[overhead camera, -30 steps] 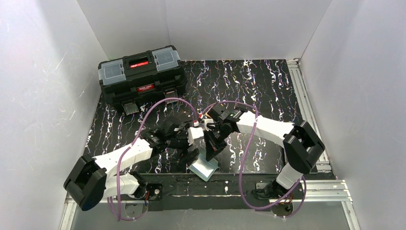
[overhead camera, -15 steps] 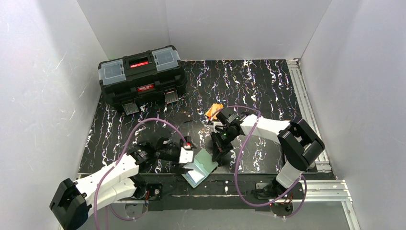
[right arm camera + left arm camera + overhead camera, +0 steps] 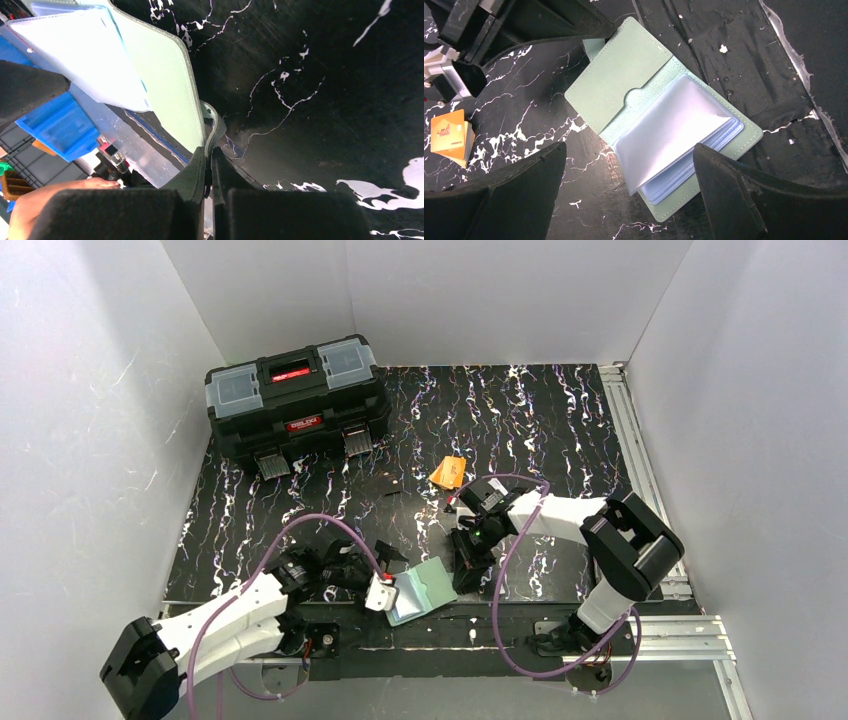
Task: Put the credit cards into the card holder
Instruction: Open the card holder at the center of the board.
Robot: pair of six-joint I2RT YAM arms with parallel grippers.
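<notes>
The mint-green card holder point(image 3: 425, 587) lies open near the table's front edge, its clear sleeves point(image 3: 669, 130) fanned upward. My right gripper point(image 3: 210, 150) is shut on the holder's snap tab point(image 3: 214, 122) at its right side. My left gripper point(image 3: 628, 147) hovers above the holder, wide open, with one finger point(image 3: 524, 190) on either side and nothing held. An orange credit card point(image 3: 447, 472) lies flat on the table behind the right gripper, also visible at the left of the left wrist view point(image 3: 450, 137). A pale edge peeks from under it; the white card is otherwise not visible.
A big black toolbox point(image 3: 296, 405) stands at the back left. White walls close in three sides, and an aluminium rail point(image 3: 640, 465) runs along the right. The front table edge point(image 3: 440, 615) lies just under the holder.
My left arm has pulled back toward the front edge. The holder and my right gripper have shifted nearer the edge, and the holder now lies flatter.
</notes>
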